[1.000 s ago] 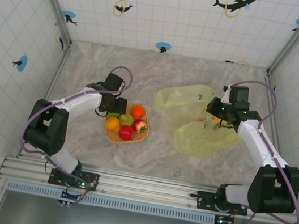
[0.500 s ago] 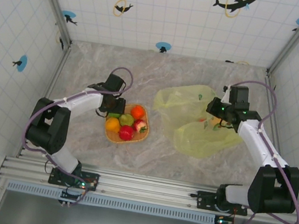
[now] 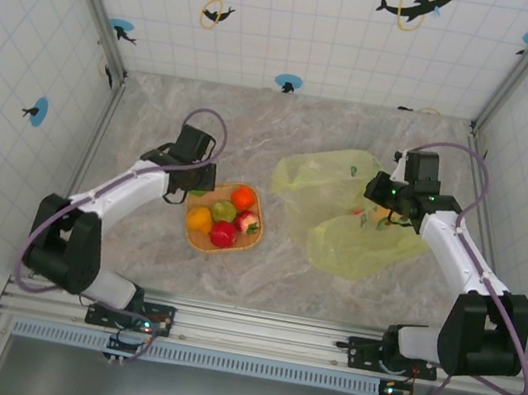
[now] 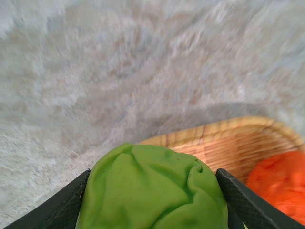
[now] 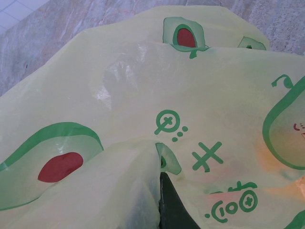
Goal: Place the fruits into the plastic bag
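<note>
From above, my left end effector sits at the far left rim of the woven plate, which lies on the marble desk left of centre. A little green shows at its tip. On the plate lie an orange fruit at the far side, a yellow-orange fruit at the left, a green fruit in the middle, a red apple at the near side and a reddish strawberry at the right. The plastic bag, crinkled and yellow-green, is spread on the desk to the right of the plate and apart from it. My right end effector is over the bag's right part, right at the plastic.

Through my left wrist camera, my left end effector is clamped on a soft green fruit. One dark finger presses on its left side and the other on its right. Behind it are the plate's woven rim and an orange fruit lying in it.

Through my right wrist camera, the bag with its avocado prints lies draped across the view. One dark finger shows at the bottom edge, with a fold of plastic over it. My right end effector is closed.
</note>
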`<move>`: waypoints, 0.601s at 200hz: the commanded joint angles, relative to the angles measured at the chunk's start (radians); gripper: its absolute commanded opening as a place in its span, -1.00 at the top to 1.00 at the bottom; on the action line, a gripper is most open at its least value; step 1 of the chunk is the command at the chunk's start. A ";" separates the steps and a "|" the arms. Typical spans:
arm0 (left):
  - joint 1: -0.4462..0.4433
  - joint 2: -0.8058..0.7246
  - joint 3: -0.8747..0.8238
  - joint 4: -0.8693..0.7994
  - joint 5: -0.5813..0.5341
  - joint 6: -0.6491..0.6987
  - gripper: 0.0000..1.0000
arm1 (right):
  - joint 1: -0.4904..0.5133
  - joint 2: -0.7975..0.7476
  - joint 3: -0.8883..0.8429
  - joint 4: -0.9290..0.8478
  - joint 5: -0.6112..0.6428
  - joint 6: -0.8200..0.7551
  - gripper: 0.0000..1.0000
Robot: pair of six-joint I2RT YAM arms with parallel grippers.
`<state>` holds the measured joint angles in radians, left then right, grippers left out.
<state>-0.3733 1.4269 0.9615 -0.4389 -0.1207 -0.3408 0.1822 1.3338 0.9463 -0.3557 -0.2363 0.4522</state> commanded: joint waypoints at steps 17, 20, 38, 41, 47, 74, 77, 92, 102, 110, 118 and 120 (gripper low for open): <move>-0.026 -0.178 -0.001 0.112 0.050 -0.031 -0.05 | 0.005 -0.013 -0.026 0.031 -0.005 -0.002 1.00; -0.035 -0.190 -0.001 0.121 0.061 -0.033 -0.05 | 0.005 -0.012 -0.025 0.030 -0.004 -0.002 1.00; -0.102 -0.252 -0.009 0.197 0.135 -0.054 -0.01 | 0.008 -0.007 -0.021 0.030 -0.005 -0.001 1.00; -0.115 -0.263 -0.011 0.211 0.148 -0.056 0.00 | 0.008 -0.006 -0.019 0.030 -0.005 -0.001 1.00; -0.145 -0.279 -0.015 0.245 0.170 -0.056 0.00 | 0.009 -0.004 -0.017 0.029 -0.005 0.000 1.00; -0.303 -0.307 -0.032 0.378 0.269 -0.009 0.00 | 0.013 0.005 -0.008 0.031 -0.007 0.001 1.00; -0.321 -0.304 -0.035 0.389 0.276 0.000 0.00 | 0.014 0.006 -0.007 0.029 -0.009 0.000 1.00; -0.411 -0.280 -0.042 0.424 0.300 0.054 0.00 | 0.016 0.013 0.003 0.024 -0.012 0.001 1.00; -0.465 -0.252 -0.042 0.431 0.302 0.109 0.00 | 0.015 0.016 0.008 0.021 -0.018 -0.001 1.00; -0.503 -0.225 -0.037 0.430 0.302 0.141 0.00 | 0.016 0.018 0.011 0.021 -0.023 -0.001 1.00; -0.534 -0.193 -0.030 0.431 0.301 0.167 0.00 | 0.016 0.020 0.015 0.018 -0.027 0.000 1.00; -0.542 -0.184 -0.029 0.430 0.300 0.174 0.00 | 0.016 0.021 0.017 0.017 -0.029 -0.001 1.00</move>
<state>-0.8375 1.1660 0.9405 -0.0628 0.1360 -0.2920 0.1925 1.3434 0.9463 -0.3557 -0.2440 0.4530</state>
